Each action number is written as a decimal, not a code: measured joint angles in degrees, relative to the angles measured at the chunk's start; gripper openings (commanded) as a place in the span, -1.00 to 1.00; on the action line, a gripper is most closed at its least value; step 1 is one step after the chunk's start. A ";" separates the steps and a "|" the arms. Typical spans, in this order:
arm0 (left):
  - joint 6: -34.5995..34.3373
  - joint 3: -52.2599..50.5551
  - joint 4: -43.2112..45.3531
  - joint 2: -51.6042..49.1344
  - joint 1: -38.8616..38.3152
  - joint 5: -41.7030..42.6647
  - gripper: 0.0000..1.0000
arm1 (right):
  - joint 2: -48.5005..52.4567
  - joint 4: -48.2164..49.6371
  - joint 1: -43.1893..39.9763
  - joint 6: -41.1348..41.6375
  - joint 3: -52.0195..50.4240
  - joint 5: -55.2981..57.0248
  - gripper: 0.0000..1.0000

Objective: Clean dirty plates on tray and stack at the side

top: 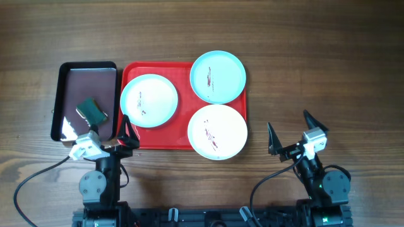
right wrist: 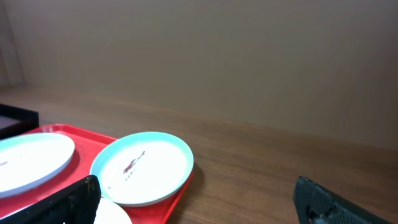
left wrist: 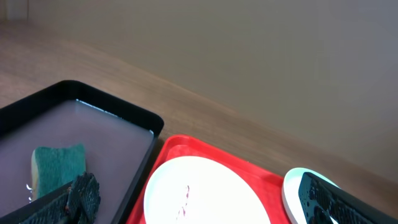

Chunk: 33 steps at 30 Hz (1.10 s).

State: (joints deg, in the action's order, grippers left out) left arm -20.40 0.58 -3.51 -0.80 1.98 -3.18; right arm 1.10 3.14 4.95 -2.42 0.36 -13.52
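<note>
plates (top: 149, 99): three on the red tray (top: 180, 70), white one hanging over the near edge, smears showing | feel: probably light, stiff, slick, chippable | grab: pinch the raised rim, skip the flat middle | left gripper (left wrist: 196, 186) + right gripper (top: 291, 129): both spread wide, holding nothing

No readable text, label or number shows anywhere.
</note>
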 measured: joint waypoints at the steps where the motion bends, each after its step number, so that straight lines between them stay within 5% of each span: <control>1: 0.00 0.00 0.13 0.00 0.00 0.00 1.00 | 0.00 0.07 0.00 0.87 0.00 0.02 1.00; 9: 0.02 1.55 -2.29 -0.09 0.00 2.21 1.00 | 0.37 0.09 0.00 5.88 1.66 -1.49 0.99; 15: 0.02 13.38 -10.34 -5.70 0.00 3.10 1.00 | 6.64 -1.44 0.02 8.90 10.49 -3.08 0.99; 23: 0.00 35.30 -25.16 -24.13 0.00 3.13 1.00 | 23.08 -7.43 0.07 10.36 26.34 -4.70 1.00; 33: 2.29 68.94 -52.35 -53.05 0.00 3.10 1.00 | 49.40 -33.18 0.07 8.81 53.33 -5.79 1.00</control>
State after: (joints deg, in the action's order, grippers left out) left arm -18.11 69.52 -55.86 -53.84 1.98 -0.08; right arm 50.50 -30.04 5.02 6.39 53.69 -19.31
